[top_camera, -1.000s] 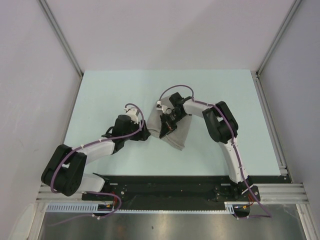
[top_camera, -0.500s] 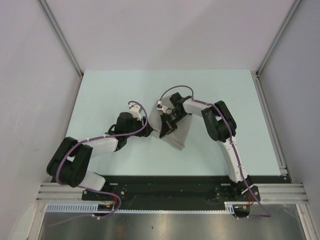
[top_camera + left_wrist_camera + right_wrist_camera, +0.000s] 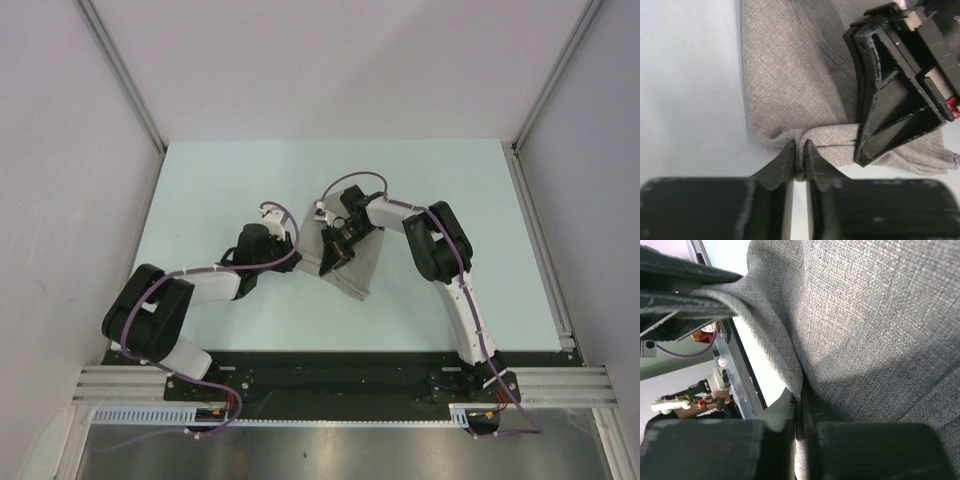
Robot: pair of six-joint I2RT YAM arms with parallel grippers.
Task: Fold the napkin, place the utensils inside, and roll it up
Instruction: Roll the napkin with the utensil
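The grey napkin (image 3: 358,268) lies bunched and folded mid-table between the two arms. My left gripper (image 3: 297,259) is at its left edge; in the left wrist view its jaws (image 3: 800,152) are shut on a puckered fold of the napkin (image 3: 790,75). My right gripper (image 3: 329,260) is shut on the cloth just to the right, and it shows as a black frame (image 3: 890,95) pressed into the fabric. In the right wrist view its jaws (image 3: 801,402) pinch the napkin (image 3: 870,320), with the left gripper's finger (image 3: 685,297) at the upper left. The utensils are hidden.
The pale green table (image 3: 220,180) surrounds the napkin. A metal rail (image 3: 540,240) runs along its right edge, and grey walls close in the left, back and right. The arm bases stand on the black mount (image 3: 330,380) at the near edge.
My left arm has moved right to the napkin's left edge, and its jaws have closed from wide open onto a fold of the cloth. The right gripper has kept its hold and place.
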